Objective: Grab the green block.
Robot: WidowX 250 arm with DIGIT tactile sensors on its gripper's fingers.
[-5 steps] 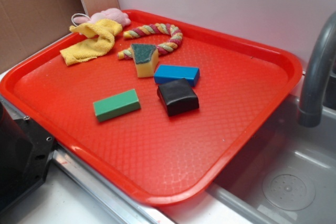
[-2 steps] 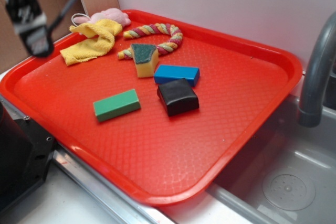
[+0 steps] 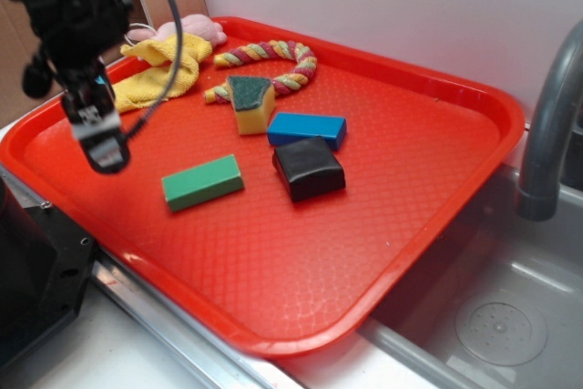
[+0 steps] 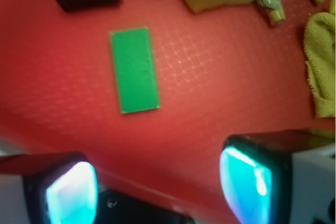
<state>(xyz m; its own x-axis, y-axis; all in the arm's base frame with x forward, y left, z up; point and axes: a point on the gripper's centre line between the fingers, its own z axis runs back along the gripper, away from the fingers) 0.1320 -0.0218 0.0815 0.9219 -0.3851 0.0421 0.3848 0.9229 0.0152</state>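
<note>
- so, green block (image 3: pixel 202 181) lies flat on its broad face on the red tray (image 3: pixel 301 271), front-left of the clutter, long axis roughly left-right in the ext. view. open tray surface on all its sides, so both long edges look free for a pinch.
- nearest neighbours: black block (image 3: pixel 309 168) to its right, apart, not touching; blue block (image 3: pixel 307 128) behind the black one; yellow sponge w/ dark green top (image 3: pixel 250 103) further back. rope toy (image 3: pixel 269 63), yellow cloth (image 3: pixel 159 70) and a pink thing (image 3: pixel 193 27) sit at the far edge, well apart.
- probably laid out loose like this so the target must be told apart from the blue block and the green-topped sponge.
- gripper (image 3: pixel 102 148) hangs over the tray's left part, left of the green block, near but not over it. whether it's above the tray or touching it: can't tell for sure; looks raised.
- wrist view: green block (image 4: pixel 134 70) ahead of the fingers (image 4: pixel 71 190), not between them.
- jaws spread wide, gap clearly broader than the block's short side; nothing held, nothing touched.
- judgement: approach stage, grasp not yet begun. needs a shift toward the block, then descent w/ fingers straddling the long edges.
</note>
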